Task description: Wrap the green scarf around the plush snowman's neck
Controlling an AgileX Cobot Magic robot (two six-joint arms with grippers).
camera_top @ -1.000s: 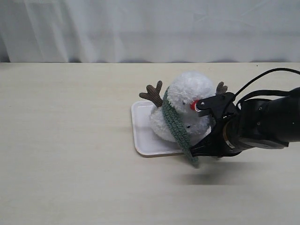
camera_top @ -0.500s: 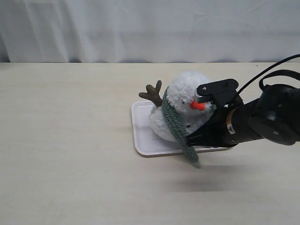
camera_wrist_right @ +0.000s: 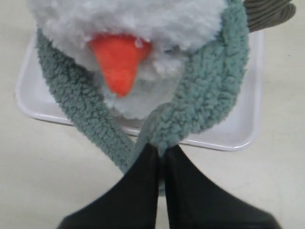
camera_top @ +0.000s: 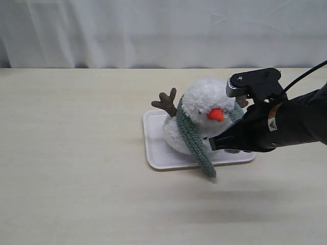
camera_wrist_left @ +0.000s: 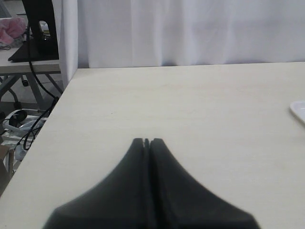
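Plush snowman (camera_top: 204,99) on white tray (camera_top: 152,148), green scarf (camera_top: 194,140) looped under head, one end dangling past tray edge. Right hand (camera_wrist_right: 161,151) pinched tight on other scarf end below nose. Left hand (camera_wrist_left: 147,141) closed, empty, over bench (camera_wrist_left: 190,105). Fleece soft, light, limp; best pinched near end

Pale wooden table (camera_top: 76,168) fills the scene, with a white curtain (camera_top: 153,30) hanging along its far edge. Past the table's edge there's another desk (camera_wrist_left: 28,67), and cables (camera_wrist_left: 19,129) on the floor.
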